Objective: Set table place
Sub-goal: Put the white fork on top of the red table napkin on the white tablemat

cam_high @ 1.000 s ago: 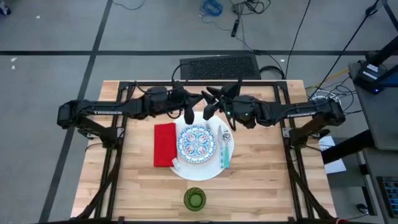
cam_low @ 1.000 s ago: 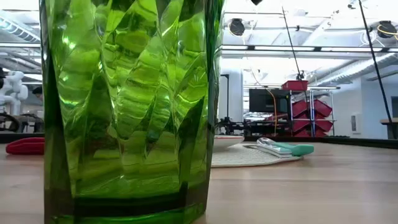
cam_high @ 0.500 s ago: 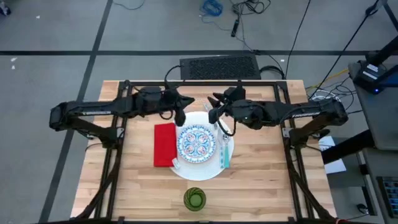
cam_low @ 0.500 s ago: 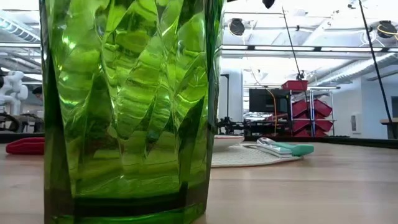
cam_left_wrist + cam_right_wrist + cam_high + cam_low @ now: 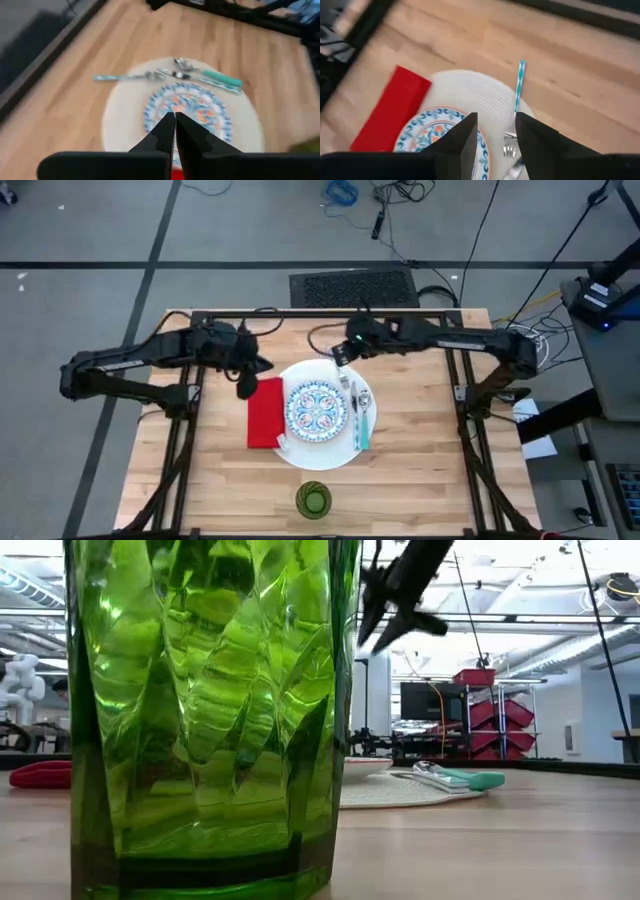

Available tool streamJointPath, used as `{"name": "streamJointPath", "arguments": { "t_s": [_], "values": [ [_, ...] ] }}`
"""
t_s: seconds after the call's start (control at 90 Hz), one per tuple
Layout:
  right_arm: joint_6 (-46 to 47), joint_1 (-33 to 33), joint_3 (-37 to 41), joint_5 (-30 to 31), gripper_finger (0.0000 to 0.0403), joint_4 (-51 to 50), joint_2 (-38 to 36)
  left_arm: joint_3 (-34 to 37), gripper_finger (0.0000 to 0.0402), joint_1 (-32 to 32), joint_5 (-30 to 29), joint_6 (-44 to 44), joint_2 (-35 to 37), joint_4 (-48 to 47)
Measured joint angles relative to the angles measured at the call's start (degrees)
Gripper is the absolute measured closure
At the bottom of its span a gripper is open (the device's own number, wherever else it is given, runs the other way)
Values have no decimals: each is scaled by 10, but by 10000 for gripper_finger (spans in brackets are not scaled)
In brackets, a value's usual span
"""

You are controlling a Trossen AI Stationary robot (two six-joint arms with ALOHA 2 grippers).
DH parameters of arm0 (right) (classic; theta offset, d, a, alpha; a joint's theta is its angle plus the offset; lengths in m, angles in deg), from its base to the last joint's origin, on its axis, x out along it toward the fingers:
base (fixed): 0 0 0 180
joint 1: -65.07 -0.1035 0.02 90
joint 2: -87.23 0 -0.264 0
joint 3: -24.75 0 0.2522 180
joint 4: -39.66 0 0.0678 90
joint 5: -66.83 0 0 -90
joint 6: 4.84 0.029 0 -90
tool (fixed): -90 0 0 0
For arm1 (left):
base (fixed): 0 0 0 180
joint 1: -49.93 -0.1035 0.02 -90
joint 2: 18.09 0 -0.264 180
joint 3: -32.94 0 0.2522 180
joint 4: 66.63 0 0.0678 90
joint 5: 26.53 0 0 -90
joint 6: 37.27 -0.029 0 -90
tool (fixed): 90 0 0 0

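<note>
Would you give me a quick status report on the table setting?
Left gripper shut, empty, above the red napkin. Right gripper open, empty, beyond the white plate. Fork and spoon on placemat; nothing blocking.

Two slim dark arms, near black, matte, built of tube-like links with bulkier rounded joint housings. Thin black cable loops beside wrist of each arm. Left gripper [image 5: 174,131]: two black tapered fingers on broad flat black crossbar. Right gripper [image 5: 494,137]: two black, wider, wedge-shaped fingers. Lettering on links too small to read.
</note>
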Motion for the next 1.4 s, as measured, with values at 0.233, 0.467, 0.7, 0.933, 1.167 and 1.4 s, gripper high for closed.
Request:
{"name": "streamJointPath", "arguments": {
  "t_s": [0.233, 0.467, 0.7, 0.933, 1.167, 1.4],
  "values": [
    [8, 23, 0, -75, 282, 3, 105, 90, 402, 0, 80, 74, 51, 0],
    [-3, 8, 0, -79, 282, -1, 167, 152, 402, 0, 64, 128, 56, 16],
    [-16, -1, 0, -30, 282, -2, 198, 164, 402, 0, 21, 130, 55, 25],
    [-24, 3, 0, -22, 282, 30, 201, 165, 402, 0, 17, 128, 55, 65],
    [-39, 0, 0, -14, 305, 44, 216, 165, 402, 0, 17, 125, 55, 79],
    [-42, -2, 0, -8, 332, 35, 231, 165, 402, 0, 17, 124, 55, 77]
  ]
}}
